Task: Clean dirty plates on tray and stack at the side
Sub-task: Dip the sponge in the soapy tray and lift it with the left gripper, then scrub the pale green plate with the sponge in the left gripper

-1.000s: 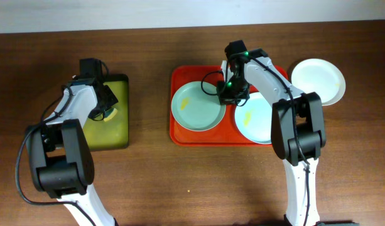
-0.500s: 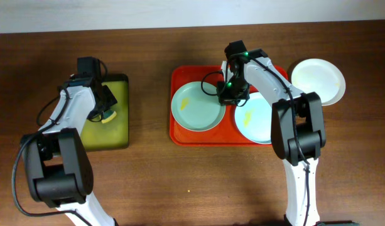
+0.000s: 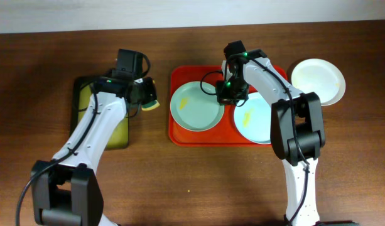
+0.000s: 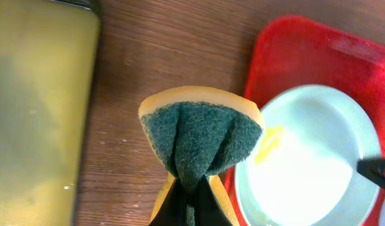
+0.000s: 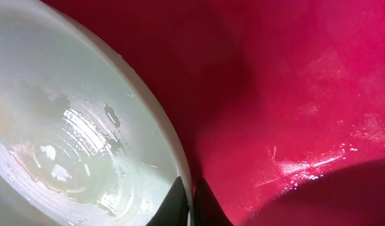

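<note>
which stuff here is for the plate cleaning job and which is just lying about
Job: green plate, blue plate, white plate, red tray, sponge in left tool.
Lying about: yellow-green tray.

On the bench [image 3: 179,188], the tray [image 3: 177,129] is my landmark. In its left half lies the left plate [image 3: 193,108], in its right half the right plate [image 3: 258,122]. My right pincer [image 3: 228,95] grips the left plate's rim, between the two. The third plate [image 3: 318,80] lies on the bench just right of the tray. A smaller tray [image 3: 120,133] lies left of the tray. Between them my left pincer [image 3: 144,99] holds a sponge [image 3: 152,105].
</note>
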You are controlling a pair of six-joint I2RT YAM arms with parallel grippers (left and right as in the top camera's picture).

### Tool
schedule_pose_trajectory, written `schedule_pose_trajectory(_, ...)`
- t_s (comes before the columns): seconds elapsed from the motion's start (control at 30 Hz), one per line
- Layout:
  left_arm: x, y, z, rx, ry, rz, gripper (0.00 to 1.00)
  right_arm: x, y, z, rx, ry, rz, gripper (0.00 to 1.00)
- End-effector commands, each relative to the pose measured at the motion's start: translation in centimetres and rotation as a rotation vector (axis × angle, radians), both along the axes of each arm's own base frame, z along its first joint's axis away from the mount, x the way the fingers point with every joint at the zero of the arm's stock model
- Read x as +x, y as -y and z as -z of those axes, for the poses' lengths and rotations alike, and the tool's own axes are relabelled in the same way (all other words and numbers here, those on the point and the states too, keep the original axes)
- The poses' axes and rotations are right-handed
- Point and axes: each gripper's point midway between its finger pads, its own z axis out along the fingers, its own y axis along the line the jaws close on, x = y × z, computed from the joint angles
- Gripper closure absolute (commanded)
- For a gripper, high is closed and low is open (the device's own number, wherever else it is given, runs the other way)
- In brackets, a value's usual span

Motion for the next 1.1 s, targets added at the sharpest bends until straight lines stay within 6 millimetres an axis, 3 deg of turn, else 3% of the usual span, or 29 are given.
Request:
schedule_pose_trajectory(0.0,0.0,0.9,-0.1,-0.002,0.002,0.037,1.0,-1.2,-0.4,0.9,-0.004,-0.07,0.056,0.58)
schedule_pose_trajectory(0.03,0.0,0.9,-0.1,-0.002,0.002,0.037,1.0,-1.7,-0.3,0.9,-0.01,-0.092,0.058,0.16)
schedule_pose_trajectory(0.07,0.0,0.9,-0.1,-0.002,0.002,0.037,1.0,-2.2,-0.1,0.8,-0.017,-0.114,0.058,0.01)
schedule_pose_trajectory(0.27,-0.3,0.9,0.0,0.001,-0.009,0.037,1.0,-3.5,0.1,0.8,-0.035,-0.18,0.098,0.01)
schedule_pose_trajectory(0.3,-0.3,0.9,0.0,0.001,-0.009,0.037,1.0,-3.5,0.1,0.8,-0.035,-0.183,0.114,0.11)
schedule_pose_trajectory(0.33,-0.3,0.9,0.1,0.002,-0.012,0.037,1.0,-3.5,-0.3,0.8,-0.039,-0.181,0.118,0.27)
schedule_pose_trajectory(0.37,-0.4,0.8,0.1,0.002,-0.014,0.037,1.0,-3.6,-0.7,0.8,-0.04,-0.181,0.12,0.34)
schedule_pose_trajectory(0.43,-0.4,0.8,0.1,0.004,-0.015,0.04,1.0,-4.0,-2.5,1.0,-0.07,-0.174,0.147,0.35)
schedule_pose_trajectory(0.57,-0.5,0.8,0.1,0.004,-0.018,0.04,1.0,-4.1,-2.2,1.5,-0.253,-0.123,0.291,0.35)
schedule_pose_trajectory(0.7,-0.6,0.8,0.2,0.005,-0.023,0.039,1.0,-3.9,-2.0,1.6,-0.273,-0.127,0.417,0.35)
schedule_pose_trajectory(0.8,-0.6,0.8,0.2,0.006,-0.023,0.039,1.0,-3.7,-2.2,1.6,-0.265,-0.117,0.417,0.35)
schedule_pose_trajectory(0.97,-0.6,0.8,0.2,0.006,-0.023,0.04,1.0,-4.5,-1.3,3.3,-0.3,-0.134,0.488,0.33)
schedule_pose_trajectory(1.03,-0.6,0.8,0.2,0.005,-0.023,0.039,1.0,-4.7,-1.2,3.5,-0.306,-0.141,0.486,0.38)
schedule_pose_trajectory(1.07,-0.6,0.8,0.2,0.006,-0.023,0.04,1.0,-4.8,-1.1,3.5,-0.309,-0.144,0.485,0.52)
